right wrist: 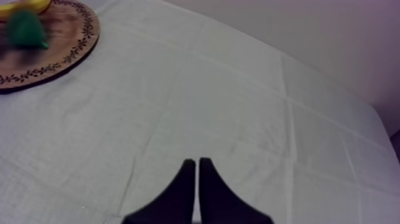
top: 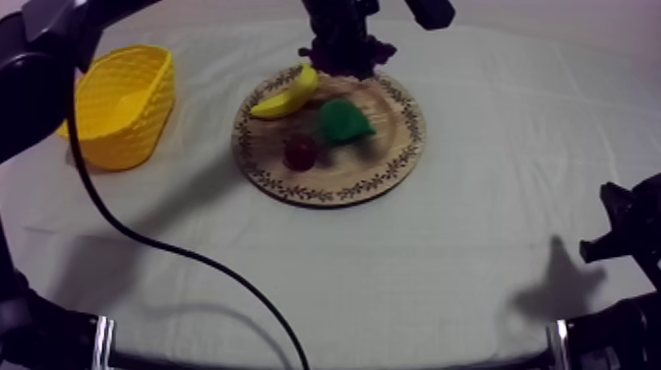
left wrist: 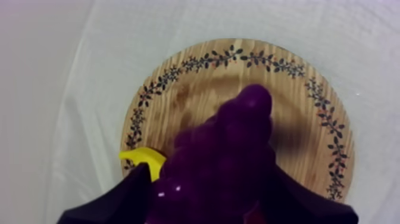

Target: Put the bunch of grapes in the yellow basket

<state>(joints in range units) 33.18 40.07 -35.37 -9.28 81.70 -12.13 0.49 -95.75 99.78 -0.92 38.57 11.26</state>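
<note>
The purple bunch of grapes (left wrist: 232, 155) hangs above the round wooden board (left wrist: 196, 89), with my left gripper (left wrist: 211, 196) shut on it. In the top view the left gripper (top: 339, 49) holds the grapes (top: 372, 49) over the far rim of the board (top: 393, 167). The yellow basket (top: 123, 103) stands empty at the far left, apart from the board. My right gripper (right wrist: 197, 164) is shut on nothing above bare cloth; it rests low at the right side (top: 615, 231).
On the board lie a banana (top: 285, 95), a green pear (top: 342, 120) and a small red fruit (top: 301, 151). Open cloth lies between board and basket. The board's edge (right wrist: 65, 53) with the pear (right wrist: 25, 30) is far from my right gripper.
</note>
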